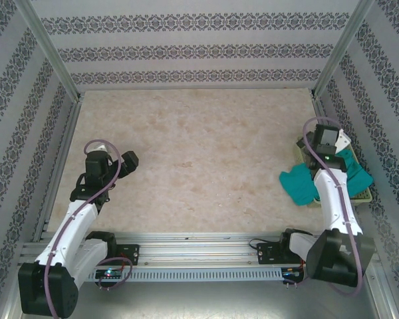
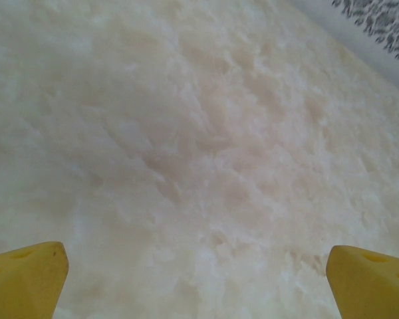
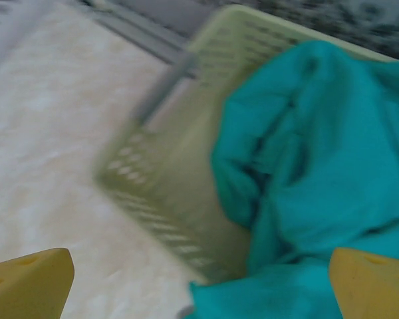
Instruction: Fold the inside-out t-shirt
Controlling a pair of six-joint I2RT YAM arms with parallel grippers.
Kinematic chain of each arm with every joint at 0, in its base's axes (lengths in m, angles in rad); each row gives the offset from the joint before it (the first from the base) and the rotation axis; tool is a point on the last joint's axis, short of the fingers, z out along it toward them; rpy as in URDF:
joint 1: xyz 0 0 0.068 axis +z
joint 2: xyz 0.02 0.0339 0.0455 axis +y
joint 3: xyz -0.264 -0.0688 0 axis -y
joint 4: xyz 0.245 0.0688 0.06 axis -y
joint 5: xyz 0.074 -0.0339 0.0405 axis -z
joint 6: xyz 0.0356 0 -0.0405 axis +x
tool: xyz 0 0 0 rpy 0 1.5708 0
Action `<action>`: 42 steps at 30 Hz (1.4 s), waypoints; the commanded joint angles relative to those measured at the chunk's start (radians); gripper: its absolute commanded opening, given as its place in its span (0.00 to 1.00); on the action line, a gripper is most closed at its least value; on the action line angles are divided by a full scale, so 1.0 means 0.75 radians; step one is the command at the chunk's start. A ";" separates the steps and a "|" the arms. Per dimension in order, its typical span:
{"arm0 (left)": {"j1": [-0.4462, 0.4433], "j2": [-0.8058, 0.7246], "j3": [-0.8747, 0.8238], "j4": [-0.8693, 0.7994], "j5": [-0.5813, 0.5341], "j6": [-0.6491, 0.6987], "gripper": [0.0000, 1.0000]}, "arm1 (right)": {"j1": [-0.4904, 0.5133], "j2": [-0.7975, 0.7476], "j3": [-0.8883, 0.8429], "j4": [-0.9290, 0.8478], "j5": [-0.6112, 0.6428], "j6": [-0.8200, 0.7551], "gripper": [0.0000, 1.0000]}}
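The inside-out t-shirt (image 1: 298,183) is a crumpled teal heap at the table's right edge. Part of it lies in a pale yellow-green basket (image 1: 364,197) and part spills over the rim onto the table. In the right wrist view the t-shirt (image 3: 319,166) bulges out of the basket (image 3: 166,179), a little blurred. My right gripper (image 1: 314,154) hovers above the basket's far-left corner, and in its wrist view the right gripper (image 3: 199,286) stands open with nothing between its yellow fingertips (image 3: 30,282). My left gripper (image 1: 130,161) hangs over bare table at the left; its wrist view shows the left gripper (image 2: 199,286) open and empty.
The marble-patterned tabletop (image 1: 199,153) is walled by patterned panels and metal frame posts (image 1: 50,50). The basket sits tight against the right wall. Both arm bases stand on the rail (image 1: 199,242) at the near edge.
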 commanded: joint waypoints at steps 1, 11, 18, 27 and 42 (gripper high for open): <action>-0.008 -0.001 -0.005 -0.029 0.081 0.004 1.00 | -0.097 0.058 0.029 -0.175 0.131 0.104 0.98; -0.010 0.001 0.001 -0.023 0.125 0.000 1.00 | -0.311 0.369 0.045 -0.092 -0.047 0.153 0.98; -0.012 -0.002 -0.011 0.007 0.125 -0.001 1.00 | -0.327 0.585 0.110 -0.056 -0.132 0.182 0.96; -0.011 -0.034 -0.015 0.010 0.127 0.006 1.00 | -0.331 0.678 0.059 0.092 -0.211 0.204 0.61; -0.016 -0.005 -0.012 0.014 0.175 0.006 1.00 | -0.168 0.132 0.069 0.021 -0.040 0.099 0.00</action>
